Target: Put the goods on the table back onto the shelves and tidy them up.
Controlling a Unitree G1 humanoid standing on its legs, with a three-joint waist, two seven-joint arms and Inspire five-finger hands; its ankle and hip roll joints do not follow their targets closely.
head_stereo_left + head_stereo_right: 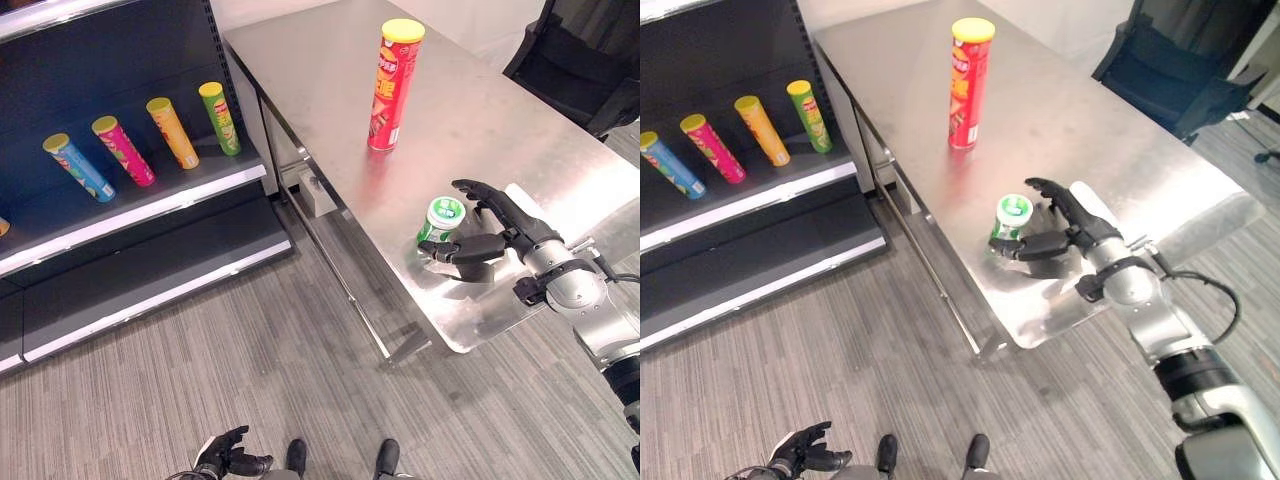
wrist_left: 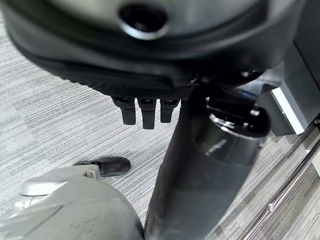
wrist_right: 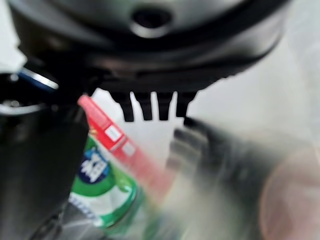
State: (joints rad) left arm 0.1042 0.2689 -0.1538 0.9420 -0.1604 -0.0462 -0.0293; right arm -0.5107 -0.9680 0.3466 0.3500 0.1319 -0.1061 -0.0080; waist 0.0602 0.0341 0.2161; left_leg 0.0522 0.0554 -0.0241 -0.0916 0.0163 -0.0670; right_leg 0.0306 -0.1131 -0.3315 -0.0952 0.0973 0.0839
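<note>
The right hand [image 1: 497, 238] is spread, fingers [image 1: 478, 189] not yet gripping the short green-and-white round tub [image 1: 440, 222] standing between fingers and thumb on the steel counter [image 1: 480, 110]. Close evenly around its midsection before lifting.

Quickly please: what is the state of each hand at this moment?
Left hand: low by the floor, fingers spread, holding nothing.
Right hand: open around the small green can on the table, not gripping yet.
</note>
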